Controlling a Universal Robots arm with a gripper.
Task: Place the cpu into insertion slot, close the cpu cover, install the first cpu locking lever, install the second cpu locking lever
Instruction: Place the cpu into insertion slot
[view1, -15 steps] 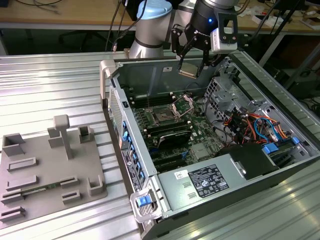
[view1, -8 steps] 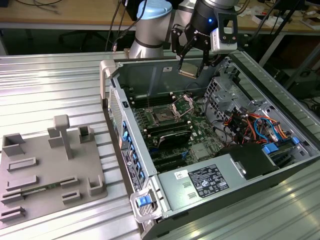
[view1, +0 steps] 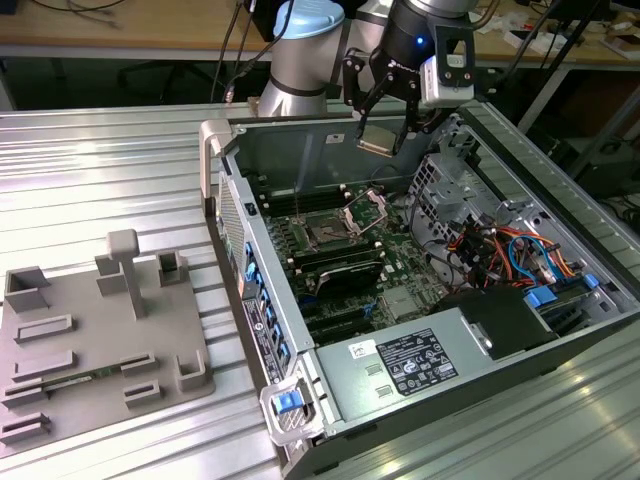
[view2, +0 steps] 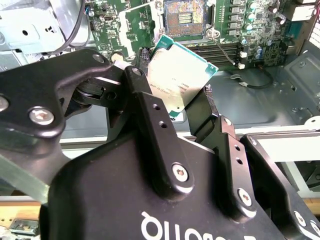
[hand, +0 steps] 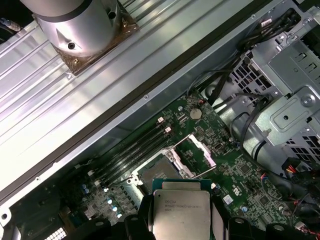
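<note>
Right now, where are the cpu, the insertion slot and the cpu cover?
cpu (view2: 180, 75): second wrist view, on its silver lid.
insertion slot (hand: 156, 172): first wrist view, on its dark centre.
cpu cover (hand: 204, 150): first wrist view, on a side rail of the open frame.

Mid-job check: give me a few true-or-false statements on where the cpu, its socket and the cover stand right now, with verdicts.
1. The black hand grips the small flat silver-and-tan square cpu by its edges. True.
2. The cpu sits in the small dark square insertion slot. False: it is held above the green circuit board, and the slot is empty.
3. The silver metal-frame cpu cover is swung open, off the slot. True.
4. The grey moulded plastic tray lies inside the open computer case. False: it lies outside the case, on the ribbed metal table, at the exterior view's left.
</note>
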